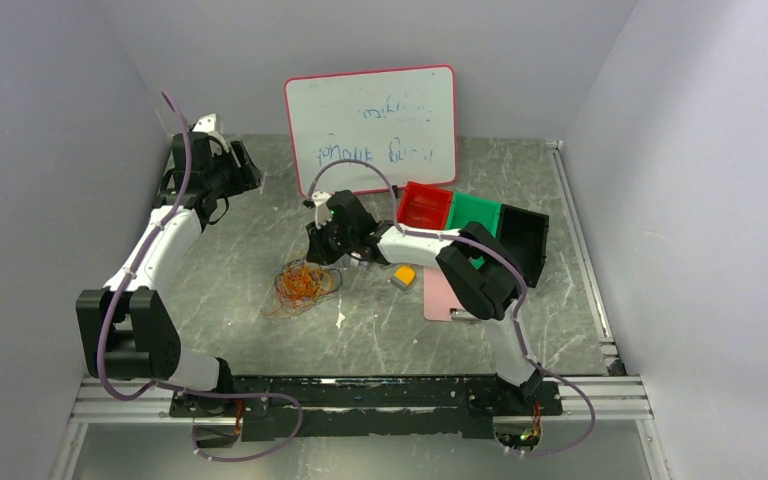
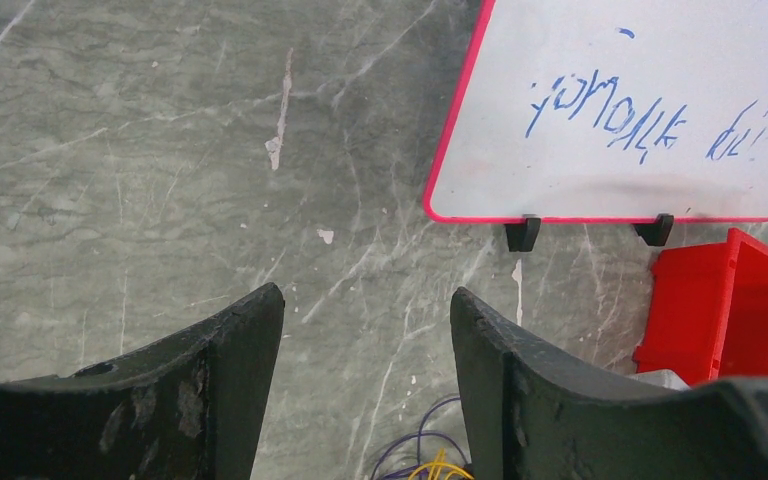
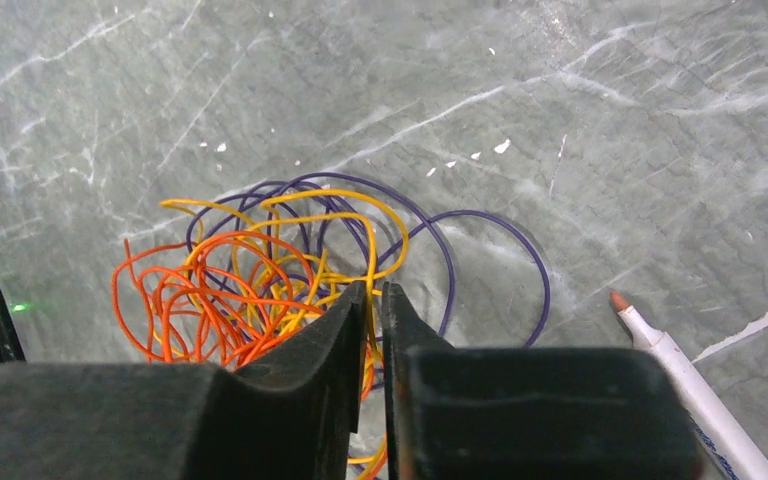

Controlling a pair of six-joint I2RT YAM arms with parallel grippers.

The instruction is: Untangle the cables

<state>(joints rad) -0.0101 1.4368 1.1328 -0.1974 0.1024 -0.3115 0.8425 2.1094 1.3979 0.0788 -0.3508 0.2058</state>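
Observation:
The cables are a loose tangle of orange, yellow and purple wires lying on the grey table, left of centre. In the right wrist view the tangle spreads above and left of my fingers. My right gripper hangs over the tangle's far right edge. Its jaws are nearly together, with a yellow strand running through the thin gap. My left gripper is open and empty over bare table at the far left. A few purple and yellow loops show at the bottom of its view.
A whiteboard stands at the back. Red, green and black bins sit right of the right gripper, with a pink sheet and a yellow block in front. A marker lies right of the tangle.

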